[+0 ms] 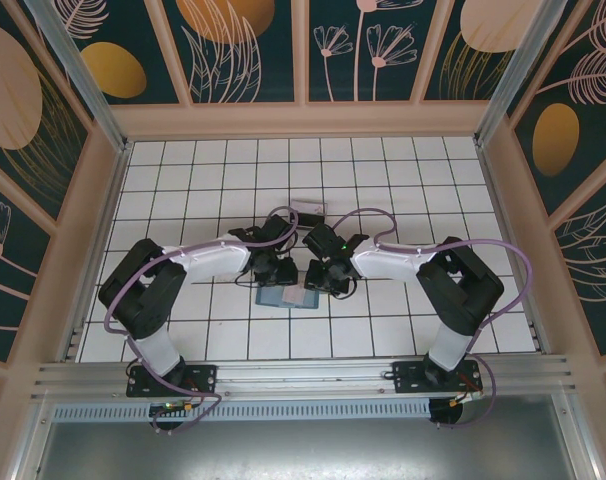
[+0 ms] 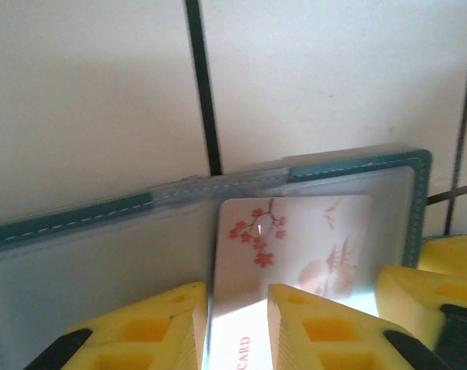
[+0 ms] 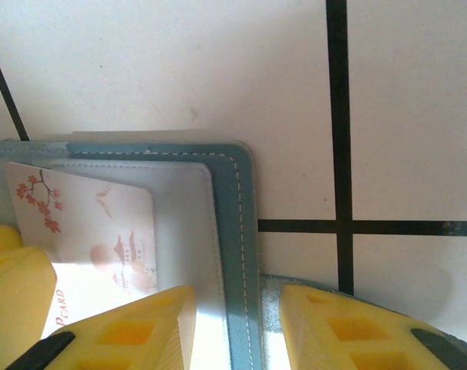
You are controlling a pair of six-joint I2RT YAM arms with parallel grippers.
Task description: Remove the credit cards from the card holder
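1 credit card is judged not yet freed from the card holder, with left gripper and right gripper seen part open.

Top cam: bright, even overhead light is washing the white tiled floor – arms are casting only soft, short shadows. Wrist cams are reading warmer & a bit hazy; the yellow fingers are sitting out of focus up close. Glare is blowing out the credit card at its lower end – the card holder sleeve is looking milky w/ reflections.
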